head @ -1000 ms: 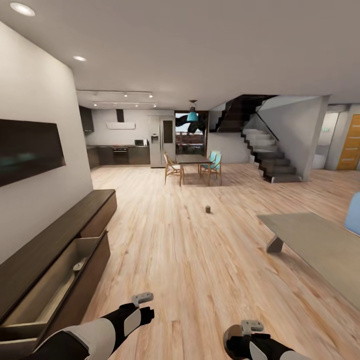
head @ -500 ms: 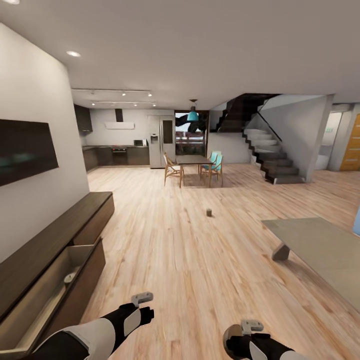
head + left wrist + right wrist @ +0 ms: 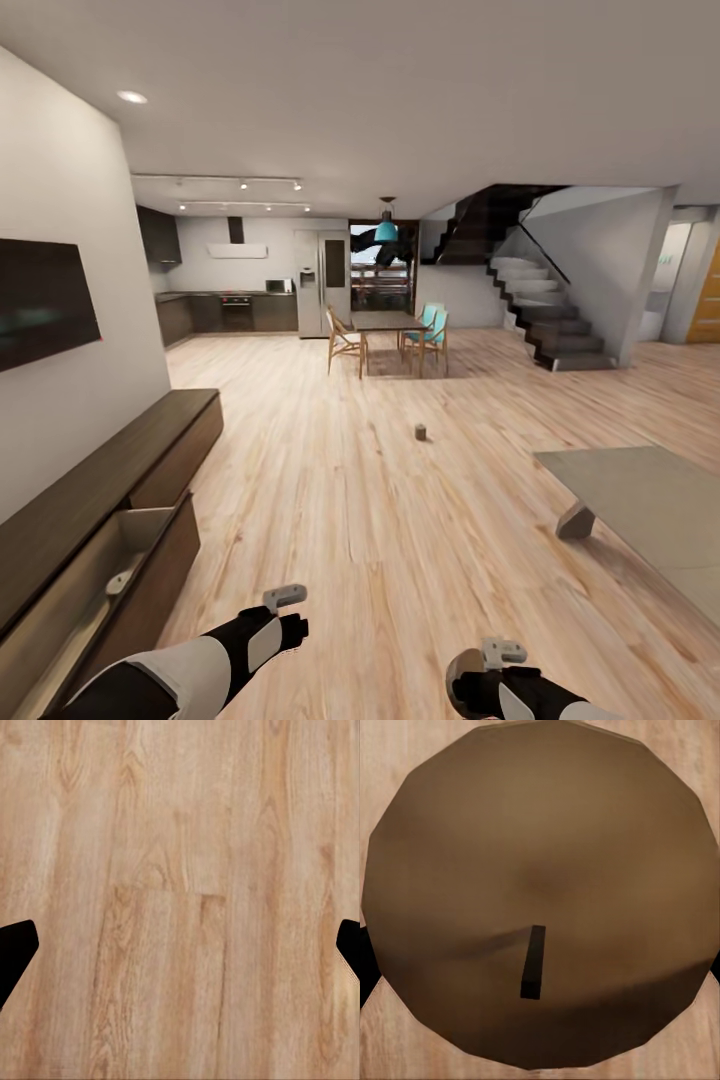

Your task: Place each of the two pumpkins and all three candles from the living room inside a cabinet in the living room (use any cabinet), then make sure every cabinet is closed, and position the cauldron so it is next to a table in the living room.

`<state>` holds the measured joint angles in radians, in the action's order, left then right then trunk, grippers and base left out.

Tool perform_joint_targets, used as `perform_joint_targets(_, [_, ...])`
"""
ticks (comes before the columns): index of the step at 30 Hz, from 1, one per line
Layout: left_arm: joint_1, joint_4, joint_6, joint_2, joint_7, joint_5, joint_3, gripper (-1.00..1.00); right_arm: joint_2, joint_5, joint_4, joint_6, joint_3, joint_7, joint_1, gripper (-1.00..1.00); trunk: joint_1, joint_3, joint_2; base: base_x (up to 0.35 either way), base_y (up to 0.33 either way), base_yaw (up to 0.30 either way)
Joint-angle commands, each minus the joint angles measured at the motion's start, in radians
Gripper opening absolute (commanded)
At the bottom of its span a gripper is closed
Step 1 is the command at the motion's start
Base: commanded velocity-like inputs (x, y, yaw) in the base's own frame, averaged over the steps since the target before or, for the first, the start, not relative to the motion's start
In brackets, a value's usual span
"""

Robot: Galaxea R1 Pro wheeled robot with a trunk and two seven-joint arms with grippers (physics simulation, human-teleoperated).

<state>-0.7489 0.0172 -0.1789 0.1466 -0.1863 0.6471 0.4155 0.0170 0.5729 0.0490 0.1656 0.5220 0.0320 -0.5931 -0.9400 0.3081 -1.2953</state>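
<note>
A short brown candle (image 3: 540, 870) with a dark wick sits between the fingers of my right gripper (image 3: 540, 967), which is shut on it. In the head view the same candle (image 3: 466, 672) shows low at the right gripper (image 3: 505, 652). Another candle (image 3: 420, 432) stands alone on the wood floor ahead. The long dark-brown cabinet (image 3: 120, 460) runs along the left wall with one drawer pulled out; a small pale-topped object (image 3: 118, 583) lies inside. My left gripper (image 3: 180, 952) is open over bare floor. The grey table (image 3: 650, 495) is at the right.
A dark TV panel (image 3: 45, 300) hangs on the left wall. Far ahead are a dining table with chairs (image 3: 385, 335), a kitchen with a fridge (image 3: 322, 283), and stairs (image 3: 545, 320). Wood floor stretches between cabinet and table.
The whole view has shifted: the cabinet slid further left and the table further right and lower, so the camera has moved forward. Both arms keep their pose.
</note>
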Motion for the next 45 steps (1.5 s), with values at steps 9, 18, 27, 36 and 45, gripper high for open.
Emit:
perform_joint_targets(9, [-0.001, 0.001, -0.002, 0.000, -0.002, 0.008, 0.009, 1.00, 0.000, 0.007, 0.002, 0.005, 0.007, 0.002, -0.001, -1.00, -0.001, 0.001, -0.001, 0.333, 0.000, 0.000])
perform_joint_targets(18, [-0.001, 0.001, -0.002, 0.001, -0.002, 0.008, 0.009, 1.00, 0.000, 0.007, 0.002, 0.005, 0.007, 0.002, -0.001, -1.00, -0.001, 0.001, -0.001, 0.333, 0.000, 0.000])
perform_joint_targets(27, [-0.001, 0.001, -0.002, 0.001, -0.002, 0.008, 0.009, 1.00, -0.001, 0.007, 0.002, 0.005, 0.007, 0.002, -0.001, -1.00, -0.001, 0.001, -0.001, 0.333, 0.000, 0.000])
perform_joint_targets(36, [-0.001, 0.001, -0.002, 0.001, -0.002, 0.008, 0.009, 1.00, -0.002, 0.006, 0.002, 0.006, 0.007, 0.002, -0.001, -1.00, -0.001, 0.001, -0.001, 0.332, 0.000, -0.050])
perform_joint_targets(45, [-0.001, 0.001, -0.002, 0.001, -0.002, 0.008, 0.009, 1.00, -0.001, 0.007, 0.002, 0.006, 0.007, 0.001, -0.001, -1.00, -0.001, 0.001, -0.001, 0.332, 0.000, -0.261])
